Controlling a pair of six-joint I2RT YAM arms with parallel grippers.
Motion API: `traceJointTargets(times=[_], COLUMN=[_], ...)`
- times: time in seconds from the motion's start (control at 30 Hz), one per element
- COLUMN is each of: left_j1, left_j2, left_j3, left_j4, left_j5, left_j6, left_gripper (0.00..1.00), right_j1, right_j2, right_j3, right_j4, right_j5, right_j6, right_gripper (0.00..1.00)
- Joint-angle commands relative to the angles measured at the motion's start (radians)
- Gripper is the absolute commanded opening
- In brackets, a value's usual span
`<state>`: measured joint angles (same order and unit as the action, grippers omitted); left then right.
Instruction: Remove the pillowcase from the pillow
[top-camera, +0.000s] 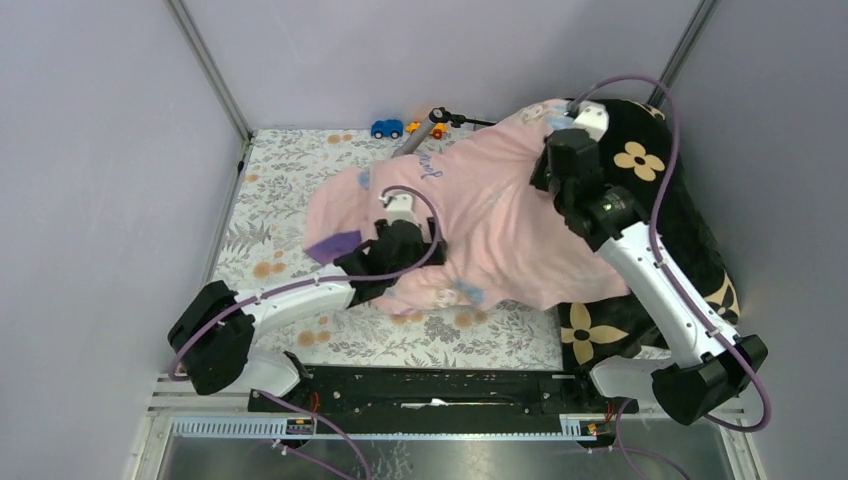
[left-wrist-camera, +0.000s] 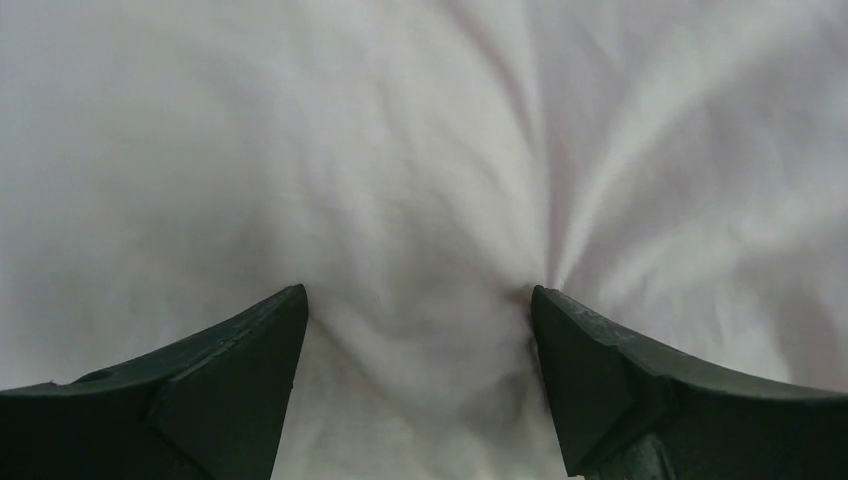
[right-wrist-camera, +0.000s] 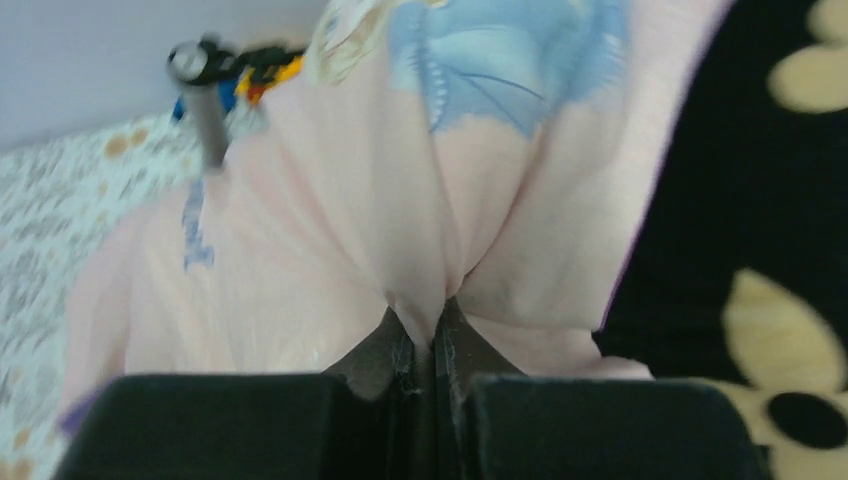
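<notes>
The pale pink pillowcase (top-camera: 500, 215) lies bulging across the middle of the table, a purple patch at its left end. The pillow is hidden inside it. My left gripper (top-camera: 405, 225) presses down on the left part of the pillowcase. In the left wrist view the left gripper (left-wrist-camera: 418, 295) is open, and pale fabric (left-wrist-camera: 420, 150) swells between its wide-apart fingers. My right gripper (top-camera: 552, 150) is at the far right end of the pillowcase. In the right wrist view the right gripper (right-wrist-camera: 430, 320) is shut on a pinched fold of the pink fabric (right-wrist-camera: 330, 230), just below a blue cartoon print.
A black plush blanket (top-camera: 690, 230) with tan flowers (right-wrist-camera: 760, 200) lies under and right of the pillowcase, close beside the right gripper. A blue toy car (top-camera: 386, 128), a grey rod (top-camera: 420, 132) and a small orange toy (top-camera: 438, 130) sit at the far edge of the floral tablecloth (top-camera: 280, 200).
</notes>
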<state>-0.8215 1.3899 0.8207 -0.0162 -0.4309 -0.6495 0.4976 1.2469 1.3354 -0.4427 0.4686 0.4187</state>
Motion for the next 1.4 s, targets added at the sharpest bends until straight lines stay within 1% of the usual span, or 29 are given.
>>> traceJointTargets(times=[0.0, 0.03, 0.07, 0.1, 0.13, 0.2, 0.23, 0.27, 0.3, 0.37, 0.43, 0.47, 0.53, 0.6, 0.7, 0.8, 0.9, 1.0, 1.07, 1.1, 1.17, 1.27, 1.3, 1.37], left_j1=[-0.155, -0.188, -0.216, -0.230, -0.231, -0.181, -0.134, -0.053, -0.014, 0.108, 0.193, 0.227, 0.264, 0.292, 0.321, 0.331, 0.335, 0.337, 0.342, 0.345, 0.349, 0.359, 0.366, 0.384], left_j2=[0.045, 0.049, 0.041, 0.022, -0.006, -0.065, -0.093, -0.118, -0.145, -0.193, -0.233, -0.250, -0.272, -0.283, -0.282, -0.266, -0.251, -0.237, -0.216, -0.199, -0.166, -0.134, -0.131, -0.139], left_j3=[0.037, 0.053, 0.059, 0.056, 0.045, 0.027, 0.018, 0.004, -0.014, -0.058, -0.098, -0.112, -0.140, -0.180, -0.247, -0.282, -0.299, -0.312, -0.302, -0.290, -0.260, -0.247, -0.252, -0.269], left_j4=[0.184, 0.209, 0.225, 0.235, 0.231, 0.180, 0.148, 0.115, 0.087, 0.039, -0.025, -0.061, -0.128, -0.153, -0.141, -0.127, -0.128, -0.131, -0.173, -0.202, -0.247, -0.267, -0.266, -0.265], left_j5=[0.251, 0.272, 0.266, 0.254, 0.241, 0.229, 0.250, 0.273, 0.298, 0.324, 0.296, 0.266, 0.211, 0.199, 0.227, 0.246, 0.265, 0.272, 0.243, 0.226, 0.198, 0.179, 0.180, 0.179], left_j6=[0.055, 0.075, 0.098, 0.107, 0.099, 0.064, 0.036, 0.004, -0.025, -0.083, -0.124, -0.141, -0.181, -0.208, -0.217, -0.210, -0.211, -0.222, -0.267, -0.284, -0.299, -0.304, -0.312, -0.329], left_gripper=[0.86, 0.86, 0.86, 0.88, 0.91, 0.94, 0.94, 0.94, 0.94, 0.94, 0.95, 0.96, 0.98, 0.97, 0.94, 0.92, 0.87, 0.84, 0.77, 0.72, 0.60, 0.37, 0.29, 0.08], right_j1=[-0.174, -0.214, -0.232, -0.236, -0.237, -0.235, -0.233, -0.224, -0.203, -0.101, 0.016, 0.053, 0.103, 0.154, 0.272, 0.380, 0.435, 0.450, 0.450, 0.450, 0.450, 0.450, 0.450, 0.449], right_j2=[0.011, 0.016, 0.018, 0.017, 0.014, 0.004, 0.009, 0.020, 0.039, 0.071, 0.094, 0.107, 0.129, 0.169, 0.242, 0.331, 0.397, 0.418, 0.424, 0.427, 0.434, 0.428, 0.418, 0.389], right_j3=[0.154, 0.159, 0.161, 0.164, 0.164, 0.150, 0.155, 0.173, 0.193, 0.202, 0.166, 0.131, 0.061, 0.006, -0.030, -0.019, -0.017, -0.055, -0.081, -0.088, -0.094, -0.092, -0.093, -0.097], right_j4=[0.072, 0.072, 0.073, 0.074, 0.075, 0.085, 0.072, 0.027, 0.004, -0.033, -0.029, -0.015, 0.034, 0.062, 0.082, 0.068, 0.046, 0.054, 0.068, 0.070, 0.071, 0.069, 0.069, 0.070], right_j5=[0.171, 0.153, 0.146, 0.140, 0.095, -0.047, -0.104, -0.150, -0.184, -0.190, -0.168, -0.191, -0.247, -0.284, -0.288, -0.255, -0.232, -0.241, -0.249, -0.249, -0.239, -0.209, -0.194, -0.161], right_j6=[-0.053, -0.043, -0.041, -0.056, -0.094, -0.134, -0.129, -0.112, -0.103, -0.114, -0.117, -0.104, -0.058, -0.024, -0.004, 0.003, 0.018, 0.030, 0.030, 0.028, 0.025, 0.022, 0.022, 0.012], right_gripper=[0.05, 0.27, 0.60, 0.92, 0.99, 1.00, 1.00, 0.99, 0.98, 0.97, 0.98, 0.98, 0.98, 0.97, 0.96, 0.96, 0.95, 0.91, 0.83, 0.74, 0.51, 0.23, 0.15, 0.08])
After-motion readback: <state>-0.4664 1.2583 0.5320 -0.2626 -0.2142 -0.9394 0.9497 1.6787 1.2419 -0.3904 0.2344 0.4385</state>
